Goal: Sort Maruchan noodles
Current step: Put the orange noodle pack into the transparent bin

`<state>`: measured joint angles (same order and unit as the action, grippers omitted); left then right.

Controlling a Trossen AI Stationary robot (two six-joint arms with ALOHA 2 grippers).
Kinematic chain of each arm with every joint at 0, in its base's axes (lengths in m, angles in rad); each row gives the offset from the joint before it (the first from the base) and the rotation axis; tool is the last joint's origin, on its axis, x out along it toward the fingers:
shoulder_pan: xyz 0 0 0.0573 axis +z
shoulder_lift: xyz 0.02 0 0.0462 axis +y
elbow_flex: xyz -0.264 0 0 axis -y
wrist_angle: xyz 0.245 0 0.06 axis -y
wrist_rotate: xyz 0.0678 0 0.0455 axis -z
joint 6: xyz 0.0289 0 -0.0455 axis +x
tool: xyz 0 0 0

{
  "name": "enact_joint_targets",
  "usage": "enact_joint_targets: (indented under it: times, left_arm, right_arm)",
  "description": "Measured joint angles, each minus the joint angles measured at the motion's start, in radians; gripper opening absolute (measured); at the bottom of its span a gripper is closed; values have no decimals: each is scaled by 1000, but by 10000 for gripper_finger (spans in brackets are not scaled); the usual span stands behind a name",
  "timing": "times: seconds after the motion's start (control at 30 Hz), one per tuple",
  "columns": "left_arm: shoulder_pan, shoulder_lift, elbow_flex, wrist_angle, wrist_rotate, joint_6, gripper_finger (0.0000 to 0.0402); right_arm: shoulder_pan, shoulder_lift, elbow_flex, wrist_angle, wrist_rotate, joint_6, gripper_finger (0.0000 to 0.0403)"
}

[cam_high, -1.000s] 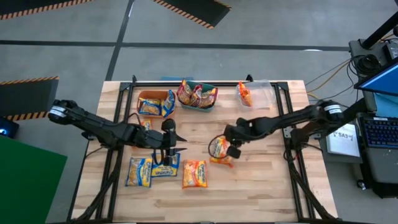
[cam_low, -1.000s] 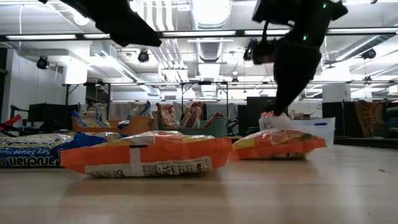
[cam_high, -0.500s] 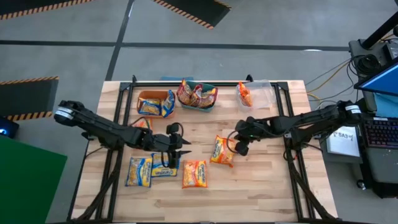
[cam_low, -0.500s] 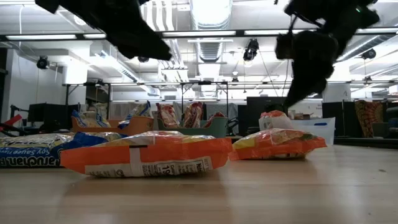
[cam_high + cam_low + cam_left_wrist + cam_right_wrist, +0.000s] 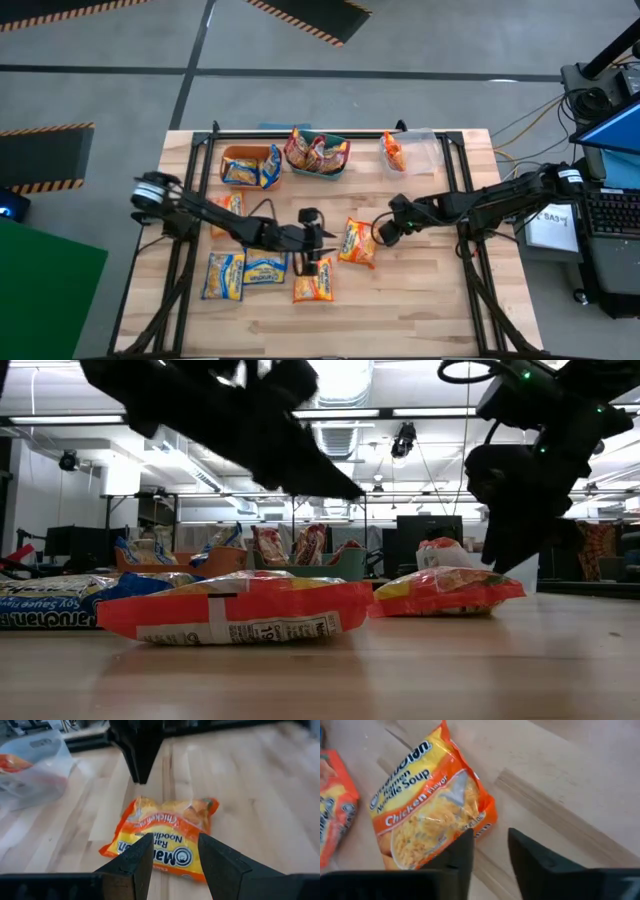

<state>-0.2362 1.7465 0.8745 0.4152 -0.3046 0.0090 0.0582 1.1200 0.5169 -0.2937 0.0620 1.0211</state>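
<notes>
Wooden table (image 5: pixel 420 290): clear bin (image 5: pixel 420 150) beyond orange packet (image 5: pixel 356 243); both hands empty.

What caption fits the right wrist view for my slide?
Right hand, open and empty, above the table beside an orange chicken ramen packet.

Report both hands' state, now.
Left hand: open, empty, above an orange packet.
Right hand: open, empty, beside the chicken packet.
</notes>
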Motion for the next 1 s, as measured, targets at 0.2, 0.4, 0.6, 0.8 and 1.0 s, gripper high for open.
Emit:
enact_joint_targets:
  times: [0.2,0.4,0.6,0.8,1.0]
  left_arm:
    - [17,148,59,59,0,15,139]
    - [19,211,66,95,16,8,139]
    - [19,273,68,172,59,-17,139]
    - [31,314,79,179,57,-34,139]
    - [59,338,81,189,56,-68,139]
  right_arm:
    - [-1,2,-51,124,12,43,212]
    - [-29,3,-128,261,18,49,274]
    - [-49,3,-230,474,17,62,302]
    - [-48,3,-304,593,18,105,302]
    - [-48,54,-310,667,19,108,300]
